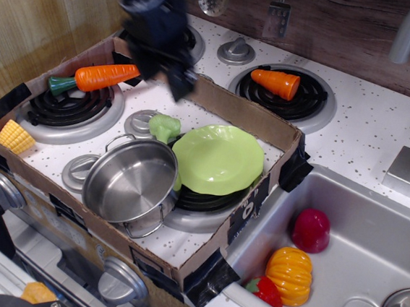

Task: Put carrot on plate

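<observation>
The carrot (105,77), long, glossy orange with a dark green stem end, lies across the front-left burner inside the cardboard tray. The lime-green plate (217,158) sits on the front-right burner, next to the steel pot (129,182). My gripper (163,72) is blurred by motion, just right of the carrot's thin end and above the tray's back wall. Its fingers look spread apart and hold nothing.
A cardboard tray wall (249,114) rings the stove area. A short orange cone (276,83) lies on the back-right burner. A green toy piece (164,126) sits left of the plate, corn (15,137) at the front left. The sink (371,242) holds toy vegetables.
</observation>
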